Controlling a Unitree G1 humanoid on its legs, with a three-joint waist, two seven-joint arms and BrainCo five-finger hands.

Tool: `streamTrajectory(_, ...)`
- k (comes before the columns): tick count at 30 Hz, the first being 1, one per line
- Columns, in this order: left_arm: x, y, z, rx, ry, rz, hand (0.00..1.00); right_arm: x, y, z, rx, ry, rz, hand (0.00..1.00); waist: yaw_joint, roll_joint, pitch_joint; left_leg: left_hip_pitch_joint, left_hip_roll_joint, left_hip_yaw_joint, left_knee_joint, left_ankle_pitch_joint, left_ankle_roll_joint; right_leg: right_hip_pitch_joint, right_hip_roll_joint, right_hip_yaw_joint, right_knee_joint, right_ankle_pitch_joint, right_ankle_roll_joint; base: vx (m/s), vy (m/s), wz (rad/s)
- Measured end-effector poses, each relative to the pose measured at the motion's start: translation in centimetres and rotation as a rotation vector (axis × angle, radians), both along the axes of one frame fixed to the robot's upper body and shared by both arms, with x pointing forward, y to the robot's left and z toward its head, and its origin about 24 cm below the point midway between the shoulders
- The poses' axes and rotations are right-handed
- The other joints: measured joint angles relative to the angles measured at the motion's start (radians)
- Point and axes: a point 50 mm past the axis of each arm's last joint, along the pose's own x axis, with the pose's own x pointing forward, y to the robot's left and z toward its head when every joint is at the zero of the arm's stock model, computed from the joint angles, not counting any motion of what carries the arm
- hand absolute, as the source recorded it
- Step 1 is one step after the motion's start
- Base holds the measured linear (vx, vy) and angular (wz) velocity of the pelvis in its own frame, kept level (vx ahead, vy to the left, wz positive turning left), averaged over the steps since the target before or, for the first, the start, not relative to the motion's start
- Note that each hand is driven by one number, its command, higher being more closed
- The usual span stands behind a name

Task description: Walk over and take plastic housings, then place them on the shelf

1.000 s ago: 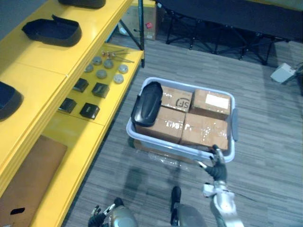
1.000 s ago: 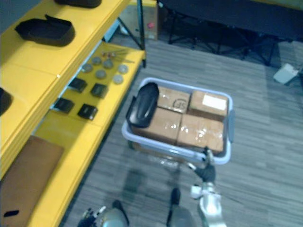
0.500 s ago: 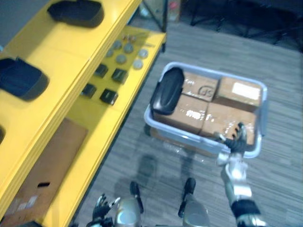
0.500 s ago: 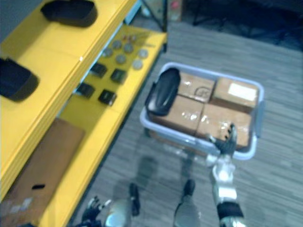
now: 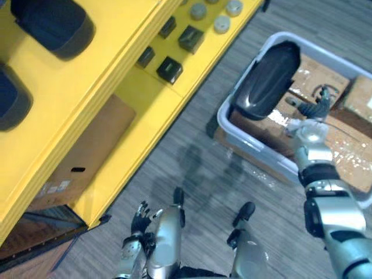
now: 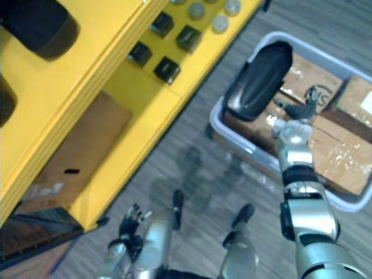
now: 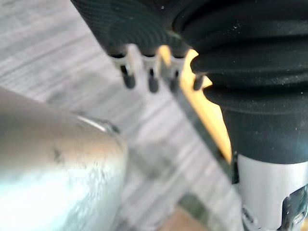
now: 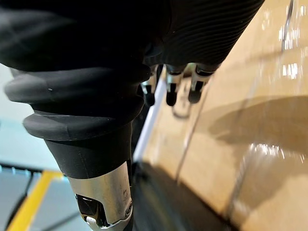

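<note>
A black plastic housing (image 5: 266,81) lies tilted on the cardboard boxes (image 5: 343,145) at the shelf-side end of a pale bin (image 5: 247,142). My right hand (image 5: 314,110) hovers open over the boxes just beside the housing, fingers spread and not touching it. In the right wrist view its fingers (image 8: 171,91) point straight along a box top (image 8: 240,144). Two more black housings (image 5: 49,23) (image 5: 10,104) rest on the top level of the yellow shelf (image 5: 110,75). My left hand (image 5: 138,216) hangs open low by my side, fingers (image 7: 129,77) relaxed above the floor.
On the lower yellow level sit small black blocks (image 5: 169,69) and grey discs (image 5: 220,24). A flat brown cardboard sheet (image 5: 81,157) lies under it. The bin stands on grey striped floor (image 5: 192,168) close to the shelf's edge.
The camera has swung closer to shelf and bin. My right hand has gone from the bin's near rim to over the boxes, beside the housing. The left hand still hangs low.
</note>
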Motion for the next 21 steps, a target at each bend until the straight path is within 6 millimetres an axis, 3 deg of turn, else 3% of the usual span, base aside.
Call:
streamTrajectory(3,0.3,-0.3,0.1,-0.008,-0.009,-0.002,0.0,0.0,-0.7,0.5,-0.009,0.028,-0.033,0.0,0.017,0.01,0.005,-0.001,-0.009,-0.001,-0.001,0.003,0.005,-0.006,-0.012,-0.004,0.017,-0.008,0.001,-0.05,0.04,0.06)
streamTrajectory(9,-0.1,-0.6,-0.5,-0.05,0.006,0.016,0.0,-0.4,-2.4,0.2,-0.057,0.127,-0.093,0.0,0.021,0.062,0.014,-0.007,-0.035,-0.012,-0.01,0.015,0.016,-0.011,-0.041,-0.016,0.04,-0.018,0.011,-0.02,0.045,0.1)
streamTrajectory(13,-0.3,-0.5,-0.6,-0.068,0.0,0.017,0.0,-0.5,-3.3,1.4,-0.069,0.117,-0.163,0.0,0.026,0.067,0.011,-0.037,-0.035,-0.025,-0.002,0.017,0.016,-0.035,-0.043,-0.025,0.055,-0.021,0.013,-0.02,0.025,0.08)
streamTrajectory(17,-0.3,-0.5,-0.7,-0.06,-0.001,0.004,0.0,-1.1,-4.5,1.2,-0.067,0.165,-0.242,0.0,0.035,0.073,0.007,-0.039,-0.045,-0.031,-0.003,0.021,0.019,-0.04,-0.058,-0.035,0.078,-0.038,0.017,-0.02,0.027,0.08)
streamTrajectory(18,-0.4,-0.6,-0.7,-0.059,0.003,-0.006,0.0,-1.3,-4.9,1.2,-0.068,0.177,-0.255,1.0,0.036,0.078,0.003,-0.039,-0.05,-0.034,-0.004,0.021,0.02,-0.041,-0.064,-0.037,0.086,-0.041,0.018,-0.01,0.043,0.12)
streamTrajectory(21,-0.7,-0.8,-1.0,-0.076,0.02,0.001,0.0,-1.6,-5.5,1.3,-0.071,0.203,-0.264,1.0,0.042,0.092,-0.006,-0.04,-0.057,-0.033,-0.005,0.021,0.02,-0.042,-0.073,-0.038,0.088,-0.042,0.018,-0.01,0.036,0.04)
